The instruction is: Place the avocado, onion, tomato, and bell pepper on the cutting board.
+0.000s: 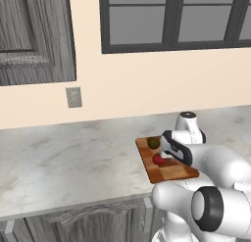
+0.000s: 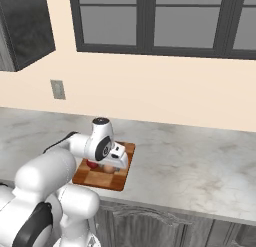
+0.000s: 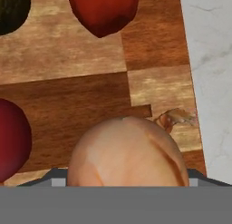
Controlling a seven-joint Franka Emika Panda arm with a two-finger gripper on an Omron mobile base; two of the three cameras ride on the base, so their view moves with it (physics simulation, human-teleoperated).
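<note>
The checkered wooden cutting board [image 1: 172,173] [image 2: 123,163] [image 3: 68,60] lies at the counter's front edge. On it rest the dark green avocado [image 1: 154,143] [image 3: 11,10] and two red fruits [image 1: 158,159] [image 2: 92,164]; which is the tomato and which the bell pepper I cannot tell. One red fruit tapers [image 3: 103,10], the other is round [image 3: 11,141]. My gripper [image 2: 108,166] [image 3: 127,180] hangs just over the board's right part, shut on the pale orange-tan onion [image 2: 108,169] [image 3: 127,153], which hides the fingertips.
Marble counter [image 1: 73,157] [image 2: 200,161] [image 3: 210,60] stretches to both sides of the board. A wall outlet [image 1: 74,97] [image 2: 58,89] and a dark-framed window [image 2: 160,21] stand behind. Cabinet doors run below the counter's front edge.
</note>
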